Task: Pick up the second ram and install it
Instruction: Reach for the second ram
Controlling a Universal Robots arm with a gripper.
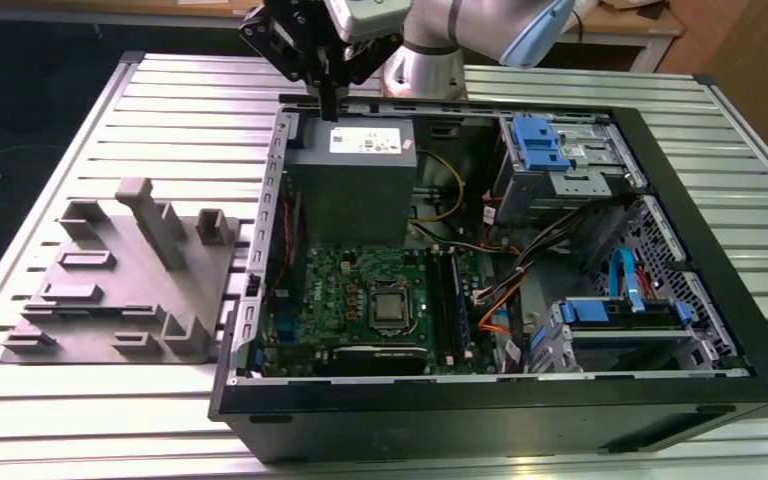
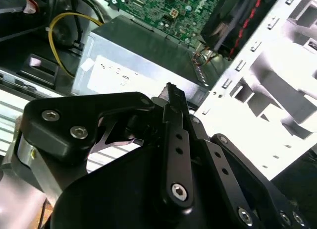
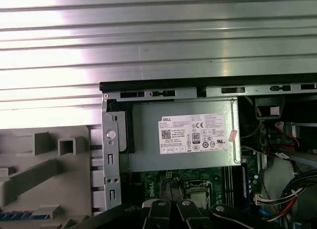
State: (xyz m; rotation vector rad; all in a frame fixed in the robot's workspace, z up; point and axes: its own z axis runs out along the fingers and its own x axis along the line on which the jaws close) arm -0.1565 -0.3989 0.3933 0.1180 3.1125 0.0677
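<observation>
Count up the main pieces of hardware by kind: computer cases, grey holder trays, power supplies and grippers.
computer case: 1
grey holder tray: 1
power supply: 1
gripper: 1
Total: 4

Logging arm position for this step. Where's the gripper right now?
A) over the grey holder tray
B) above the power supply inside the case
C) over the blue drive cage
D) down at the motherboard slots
B: in the exterior view the gripper hangs just above the power supply at one end of the open case, well apart from the holder tray and the motherboard.
</observation>
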